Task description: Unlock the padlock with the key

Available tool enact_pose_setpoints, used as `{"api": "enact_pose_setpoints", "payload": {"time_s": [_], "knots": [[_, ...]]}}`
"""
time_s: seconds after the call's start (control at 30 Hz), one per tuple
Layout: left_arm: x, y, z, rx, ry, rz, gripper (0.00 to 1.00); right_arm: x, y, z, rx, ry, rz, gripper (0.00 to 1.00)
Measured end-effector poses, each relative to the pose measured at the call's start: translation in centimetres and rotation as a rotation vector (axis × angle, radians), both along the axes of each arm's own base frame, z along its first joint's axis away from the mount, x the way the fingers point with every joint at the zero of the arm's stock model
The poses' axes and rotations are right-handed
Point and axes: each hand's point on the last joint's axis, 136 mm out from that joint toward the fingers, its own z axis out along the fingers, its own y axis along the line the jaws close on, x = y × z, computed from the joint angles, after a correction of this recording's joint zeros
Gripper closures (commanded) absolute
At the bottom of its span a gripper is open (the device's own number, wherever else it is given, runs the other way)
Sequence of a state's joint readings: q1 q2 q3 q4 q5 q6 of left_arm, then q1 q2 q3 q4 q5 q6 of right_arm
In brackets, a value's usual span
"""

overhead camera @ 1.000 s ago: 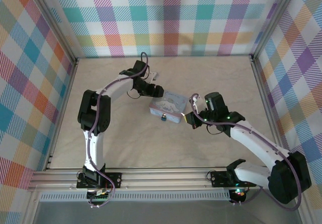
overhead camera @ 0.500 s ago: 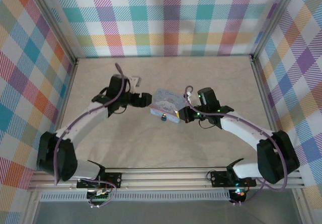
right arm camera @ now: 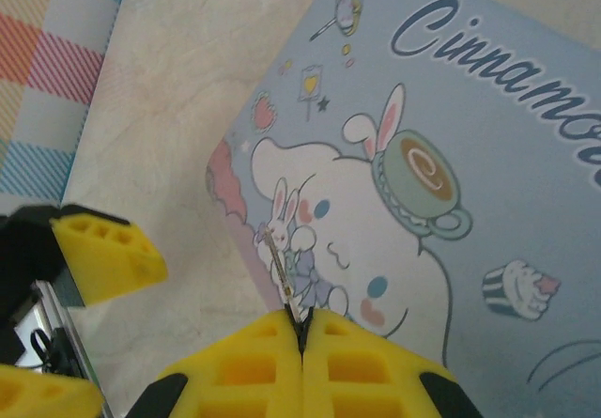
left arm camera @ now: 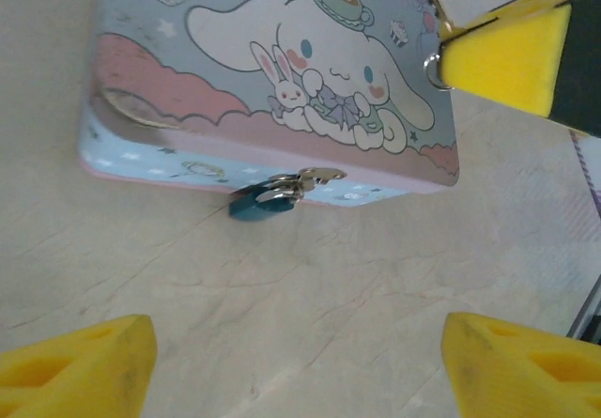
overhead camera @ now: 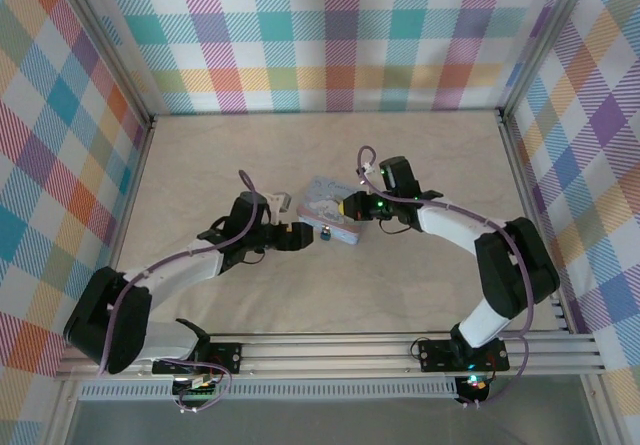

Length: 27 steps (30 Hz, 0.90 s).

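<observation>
The small blue padlock (left arm camera: 266, 204) hangs from the silver hasp (left arm camera: 299, 182) on the front wall of the pale blue cartoon tin (left arm camera: 225, 70). In the top view the padlock (overhead camera: 326, 232) sits at the tin's (overhead camera: 336, 203) near edge. My left gripper (left arm camera: 300, 371) is open, its yellow fingertips (left arm camera: 80, 366) wide apart over bare table just in front of the padlock. My right gripper (right arm camera: 302, 329) is shut on the key (right arm camera: 284, 270), a thin silver blade that sticks out over the tin lid (right arm camera: 451, 155). Seen from above, the left gripper (overhead camera: 298, 233) is left of the padlock and the right gripper (overhead camera: 351, 208) is over the tin's right part.
The tin rests on a pale marbled table (overhead camera: 330, 285) boxed in by plaid walls (overhead camera: 330, 35) and metal rails (overhead camera: 330, 350). The right gripper's yellow finger (left arm camera: 507, 56) hangs over the tin's right corner. The left gripper's fingers (right arm camera: 103, 254) show beside the tin.
My left gripper swung from behind the tin's left end round to the near side, beside the padlock. My right gripper moved left and away, from off the tin's right end to over the lid.
</observation>
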<state>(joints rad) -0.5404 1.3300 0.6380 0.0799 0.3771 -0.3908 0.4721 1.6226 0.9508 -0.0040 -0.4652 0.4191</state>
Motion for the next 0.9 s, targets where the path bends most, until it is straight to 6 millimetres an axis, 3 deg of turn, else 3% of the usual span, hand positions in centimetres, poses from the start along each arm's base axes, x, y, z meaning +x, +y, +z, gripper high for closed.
{"api": "enact_pose_setpoints", "payload": {"time_s": [0.17, 0.4, 0.9], "knots": [[-0.6, -2.2, -2.3, 0.016, 0.035, -0.05, 0.24, 0.5, -0.3, -1.6, -0.032, 0.058, -0.043, 1.0], [0.2, -4.5, -3.0, 0.034, -0.011, -0.072, 0.33, 0.4, -0.6, -2.2, -0.046, 0.084, -0.055, 1.0], [1.8, -5.0, -5.3, 0.07, -0.055, -0.057, 0.41, 0.4, -0.5, -2.5, -0.031, 0.069, -0.054, 1.0]]}}
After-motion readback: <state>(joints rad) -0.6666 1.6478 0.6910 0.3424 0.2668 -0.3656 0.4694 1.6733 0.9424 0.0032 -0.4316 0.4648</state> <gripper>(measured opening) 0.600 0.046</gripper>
